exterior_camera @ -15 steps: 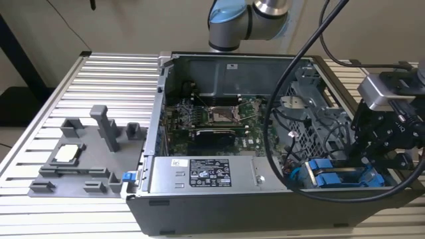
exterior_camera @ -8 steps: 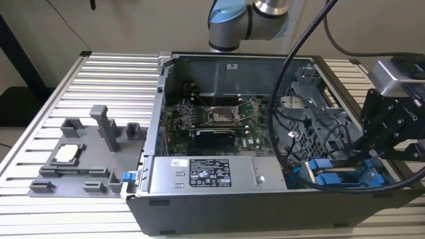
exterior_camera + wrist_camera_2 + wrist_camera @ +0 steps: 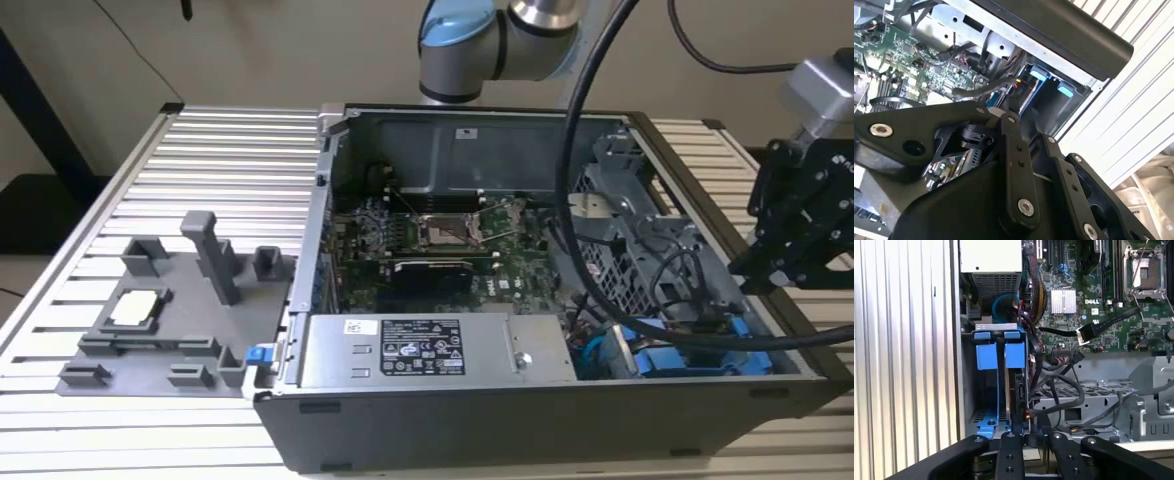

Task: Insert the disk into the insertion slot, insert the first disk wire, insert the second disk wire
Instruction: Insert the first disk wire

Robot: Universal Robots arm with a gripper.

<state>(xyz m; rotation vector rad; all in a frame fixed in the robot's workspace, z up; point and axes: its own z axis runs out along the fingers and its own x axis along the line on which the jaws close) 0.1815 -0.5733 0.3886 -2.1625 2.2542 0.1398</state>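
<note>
Aluminium slats make up the table [image 3: 200, 150] you are working on, and the open computer case [image 3: 534, 420] lies on it with its inside facing up. On the exterior view's left, well apart from the arm, you have a grey fixture plate [image 3: 147, 300] on the slats. Inside the case, the grey power-supply box [image 3: 534, 350] lies along the near wall, with the green motherboard [image 3: 521, 265] just behind it. At the exterior view's right corner of the case you find the insertion slot [image 3: 968, 390], and the disk [image 3: 1015, 385] stands on edge inside it, its blue carrier tabs [image 3: 1015, 354] towards the power-supply box. Your gripper [image 3: 761, 270] hangs over the case's right wall, just above the disk's other end; it is partly open. In the first wrist view, a black cable [image 3: 1104, 322] lies across the motherboard, its plug end [image 3: 1085, 333] free.
</note>
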